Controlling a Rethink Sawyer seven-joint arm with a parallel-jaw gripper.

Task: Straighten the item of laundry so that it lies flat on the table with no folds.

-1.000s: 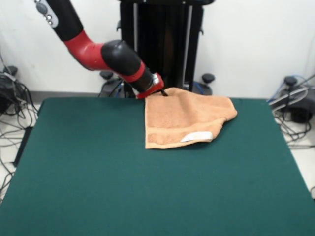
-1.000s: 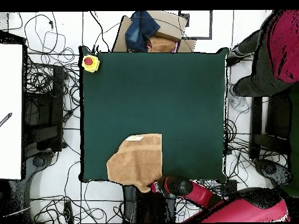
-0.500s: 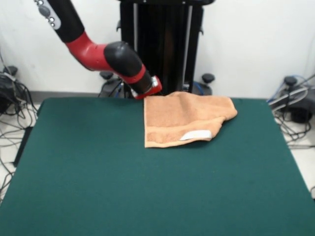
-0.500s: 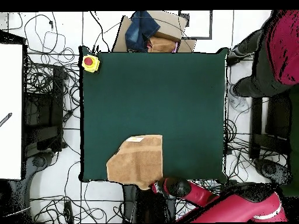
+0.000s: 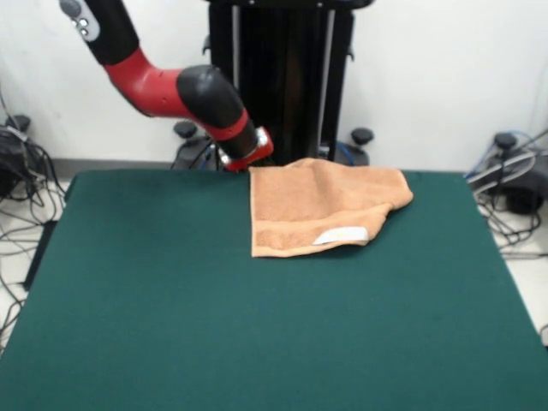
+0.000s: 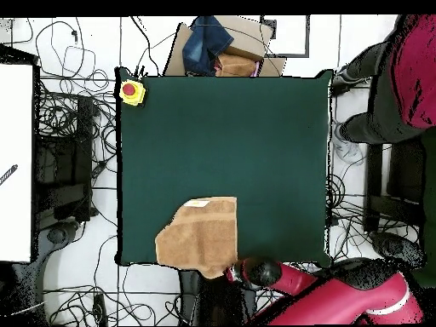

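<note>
The item of laundry (image 5: 318, 204) is a peach-orange towel lying at the table's far edge, folded over itself, with a white label (image 5: 342, 235) near its front edge. From above, the towel (image 6: 201, 233) sits at the table's bottom edge, left of centre, and one corner is folded in. The gripper (image 5: 254, 157) hangs on the red and black arm just off the towel's far left corner, apart from the cloth. Looking down, the gripper (image 6: 230, 274) is just beyond the table's (image 6: 255, 136) edge, beside the towel's lower right corner. Whether it is open does not show.
A yellow box with a red button (image 6: 131, 91) sits on the table's top left corner in the overhead view. A person (image 6: 400, 77) stands at the top right, off the table. A cardboard box with clothes (image 6: 223, 47) lies beyond the top edge. Cables cover the floor around.
The gripper has drawn back from the towel's far corner, moving left. The towel has stayed in place, still folded.
</note>
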